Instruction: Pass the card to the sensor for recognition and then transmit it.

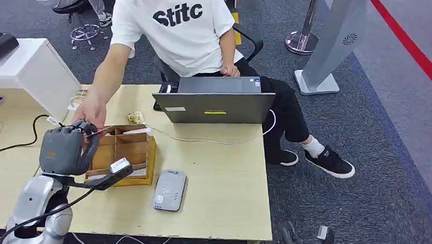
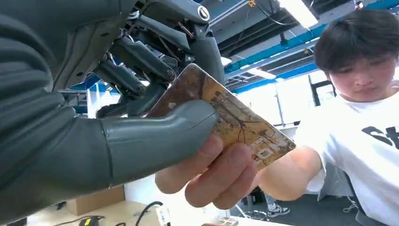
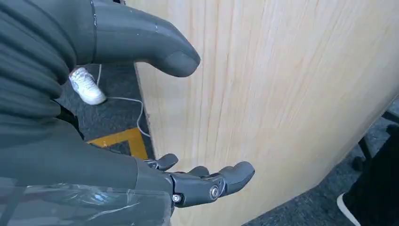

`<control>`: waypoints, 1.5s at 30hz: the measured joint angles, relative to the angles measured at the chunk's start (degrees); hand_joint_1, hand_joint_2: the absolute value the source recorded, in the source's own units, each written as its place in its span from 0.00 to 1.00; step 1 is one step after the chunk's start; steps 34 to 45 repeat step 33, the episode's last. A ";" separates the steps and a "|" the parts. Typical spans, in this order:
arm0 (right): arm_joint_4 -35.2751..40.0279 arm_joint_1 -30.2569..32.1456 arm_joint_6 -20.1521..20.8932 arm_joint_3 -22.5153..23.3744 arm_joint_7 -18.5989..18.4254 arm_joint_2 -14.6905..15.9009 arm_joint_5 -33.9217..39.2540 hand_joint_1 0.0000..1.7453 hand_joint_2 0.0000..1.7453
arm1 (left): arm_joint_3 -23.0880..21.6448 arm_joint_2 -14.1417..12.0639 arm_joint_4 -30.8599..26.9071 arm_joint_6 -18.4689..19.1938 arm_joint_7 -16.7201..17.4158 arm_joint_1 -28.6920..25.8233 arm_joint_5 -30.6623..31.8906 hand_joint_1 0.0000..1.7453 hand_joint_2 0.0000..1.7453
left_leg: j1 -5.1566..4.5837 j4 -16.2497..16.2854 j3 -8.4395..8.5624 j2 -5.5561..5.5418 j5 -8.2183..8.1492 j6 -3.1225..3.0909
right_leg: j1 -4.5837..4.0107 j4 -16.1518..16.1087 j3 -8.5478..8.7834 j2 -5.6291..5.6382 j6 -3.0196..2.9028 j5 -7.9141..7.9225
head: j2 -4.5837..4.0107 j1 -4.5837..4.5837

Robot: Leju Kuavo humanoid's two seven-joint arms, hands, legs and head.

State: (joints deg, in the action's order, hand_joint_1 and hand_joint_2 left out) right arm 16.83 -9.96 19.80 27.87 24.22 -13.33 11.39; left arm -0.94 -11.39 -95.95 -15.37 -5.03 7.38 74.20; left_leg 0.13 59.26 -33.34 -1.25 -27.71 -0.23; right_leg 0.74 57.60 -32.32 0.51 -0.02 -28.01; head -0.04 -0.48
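Note:
My left hand (image 1: pixel 63 149) is raised over the left part of the desk, beside the wooden box (image 1: pixel 123 154). It pinches a brown and gold card (image 2: pixel 235 120) between thumb and fingers. A seated person's hand (image 1: pixel 90 112) reaches across and grips the same card; their fingers (image 2: pixel 211 176) wrap its lower edge. The grey card sensor (image 1: pixel 169 190) lies flat on the desk, to the right of the box. My right hand (image 3: pixel 197 181) hangs open beside the light wooden desk panel (image 3: pixel 291 94), holding nothing.
An open grey laptop (image 1: pixel 215 103) stands at the desk's far edge before the person. White cables (image 1: pixel 203 139) trail across the desk (image 1: pixel 222 182). A white cabinet (image 1: pixel 27 69) stands at the left; a grey kiosk base (image 1: pixel 324 68) stands on the carpet at the right.

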 joint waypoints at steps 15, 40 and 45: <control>0.00 0.00 0.02 0.00 0.00 0.00 0.02 0.00 1.00 | 0.07 0.28 -0.33 0.02 -0.26 -0.28 0.15 0.00 1.00 | 0.00 0.00 -0.01 -0.02 0.00 0.00 | 0.00 0.00 0.00 -0.01 0.00 0.00 | -0.02 0.00; 0.15 2.39 3.04 4.13 1.20 0.02 5.20 0.00 1.00 | 18.88 21.62 -21.70 5.25 -27.05 -21.71 -101.75 0.00 1.00 | -0.08 0.00 -0.04 0.04 -0.35 -0.22 | 0.04 -0.12 0.00 0.06 0.25 -0.24 | 0.00 0.07; 0.15 2.39 3.04 4.13 1.20 0.02 5.20 0.00 1.00 | 18.88 21.62 -21.70 5.25 -27.05 -21.71 -101.75 0.00 1.00 | -0.08 0.00 -0.04 0.04 -0.35 -0.22 | 0.04 -0.12 0.00 0.06 0.25 -0.24 | 0.00 0.07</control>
